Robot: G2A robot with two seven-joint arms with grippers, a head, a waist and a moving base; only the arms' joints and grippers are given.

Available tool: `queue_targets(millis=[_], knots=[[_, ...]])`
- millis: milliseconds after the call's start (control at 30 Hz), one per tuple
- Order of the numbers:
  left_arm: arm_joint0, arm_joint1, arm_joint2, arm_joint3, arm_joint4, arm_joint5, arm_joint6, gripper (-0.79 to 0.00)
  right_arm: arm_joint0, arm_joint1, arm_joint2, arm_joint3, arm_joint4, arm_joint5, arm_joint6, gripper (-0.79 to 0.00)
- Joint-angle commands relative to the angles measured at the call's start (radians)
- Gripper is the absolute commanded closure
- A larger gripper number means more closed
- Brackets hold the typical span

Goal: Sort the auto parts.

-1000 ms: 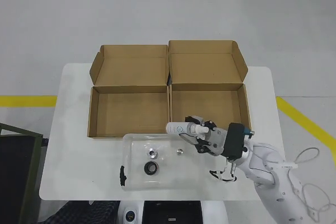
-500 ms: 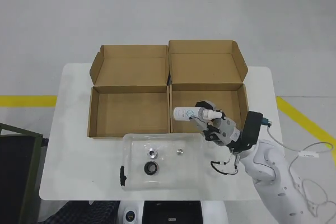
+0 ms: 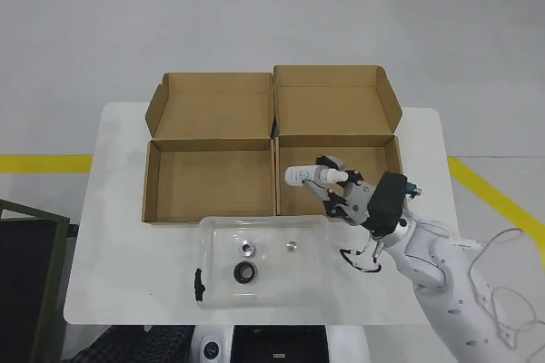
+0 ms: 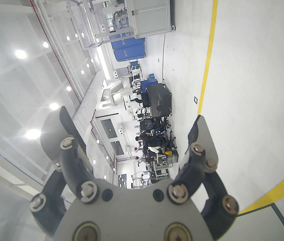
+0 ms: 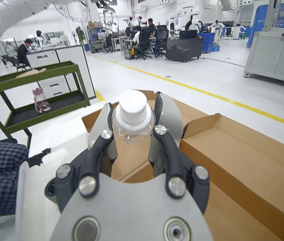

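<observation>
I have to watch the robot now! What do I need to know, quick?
Left gripper open, holding nothing, up off the table.
Right gripper shut on the white bottle, over the right box.
Done: nothing dropped yet.
Left: release the bottle, then sort the silver parts and black ring in the clear tray.

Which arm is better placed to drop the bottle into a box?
Right. The right gripper is shut on the white bottle, held over a cardboard box. The left gripper is open, empty, facing out into the room.
</observation>
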Motion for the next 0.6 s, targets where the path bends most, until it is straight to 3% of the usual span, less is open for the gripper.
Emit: queue_targets(millis=[0,267,567], knots=[[0.000,0.000,0.000,0.000,0.000,0.000,0.000,-0.785,0.026,-0.002,-0.013,0.007,-0.026,0.023,0.049,0.000],[0.000,0.000,0.000,0.000,0.000,0.000,0.000,-0.785,0.135,-0.011,-0.055,0.071,-0.083,0.077,0.239,0.000],[0.000,0.000,0.000,0.000,0.000,0.000,0.000,-0.785,0.241,-0.031,-0.149,0.195,-0.061,0.069,0.328,0.000]])
